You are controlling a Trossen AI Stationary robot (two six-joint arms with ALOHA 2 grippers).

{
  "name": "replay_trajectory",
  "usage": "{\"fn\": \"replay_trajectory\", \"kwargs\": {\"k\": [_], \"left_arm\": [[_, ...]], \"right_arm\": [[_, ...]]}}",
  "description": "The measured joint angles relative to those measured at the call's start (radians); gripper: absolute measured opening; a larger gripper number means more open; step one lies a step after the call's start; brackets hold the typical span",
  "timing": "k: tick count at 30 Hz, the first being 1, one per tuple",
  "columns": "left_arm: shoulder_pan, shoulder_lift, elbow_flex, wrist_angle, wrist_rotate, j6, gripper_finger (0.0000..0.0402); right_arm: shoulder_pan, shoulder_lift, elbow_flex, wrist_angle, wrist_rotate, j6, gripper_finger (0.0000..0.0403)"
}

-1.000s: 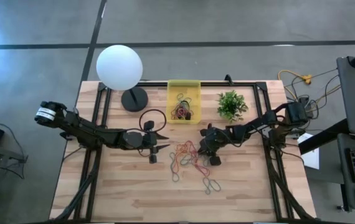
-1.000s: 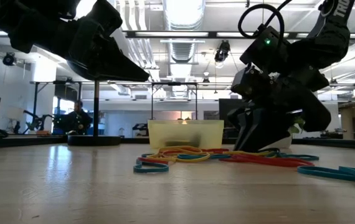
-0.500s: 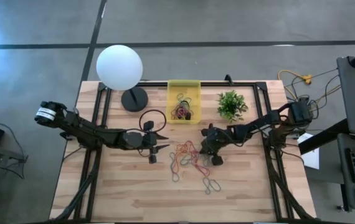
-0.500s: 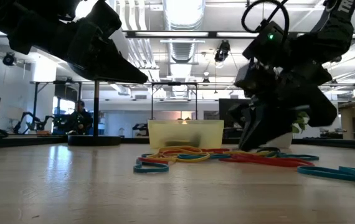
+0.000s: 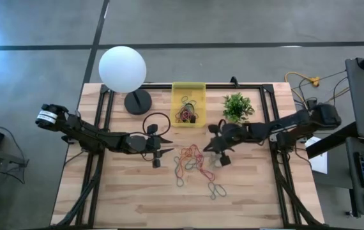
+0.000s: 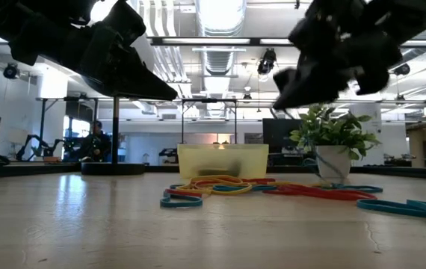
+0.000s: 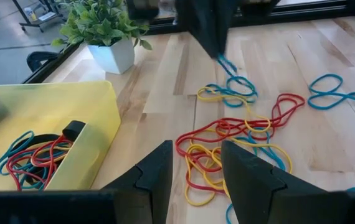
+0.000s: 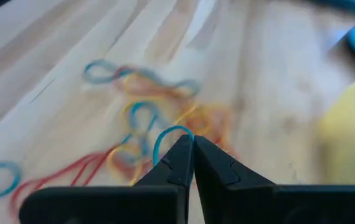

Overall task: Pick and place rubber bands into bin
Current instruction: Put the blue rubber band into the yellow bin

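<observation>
Wooden table [image 5: 258, 198] carries the bin [image 5: 188, 92]; nearer than it lies the rubber bands [image 5: 195, 167] pile. Lifted for carrying, the right gripper [image 8: 192, 163] pinches one blue band [image 8: 168, 138] shut. Beside the pile, the left gripper [image 7: 195, 171] waits part-open, empty.

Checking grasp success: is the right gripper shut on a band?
Yes. The right gripper is shut, a blue rubber band looping from its tips.

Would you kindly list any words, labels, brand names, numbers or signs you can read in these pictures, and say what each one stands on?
None can be read.
White label on the left arm's base, high view: markings too small to read.
Yellow bin, plant pot, globe lamp and rubber bands: no lettering visible.
Room behind the table, low view: no legible signs.
</observation>
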Motion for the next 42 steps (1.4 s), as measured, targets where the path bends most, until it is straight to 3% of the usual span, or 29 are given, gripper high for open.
{"fn": "replay_trajectory", "kwargs": {"k": [6, 13, 31, 42], "left_arm": [[0.000, 0.000, 0.000, 0.007, 0.000, 0.000, 0.0121], [0.000, 0.000, 0.000, 0.026, 0.000, 0.000, 0.0121], [-0.001, 0.001, -0.003, 0.026, 0.000, -0.001, 0.0121], [0.000, 0.001, -0.004, 0.022, 0.001, 0.000, 0.0121]], "right_arm": [[-0.009, -0.090, 0.063, -0.049, 0.125, -0.129, 0.0008], [-0.097, -0.073, 0.189, -0.069, 0.139, -0.215, 0.0008], [-0.402, 0.337, 0.496, -0.106, 0.104, -0.242, 0.0009], [-0.459, 0.493, 0.596, -0.209, 0.047, -0.209, 0.0009]]}}
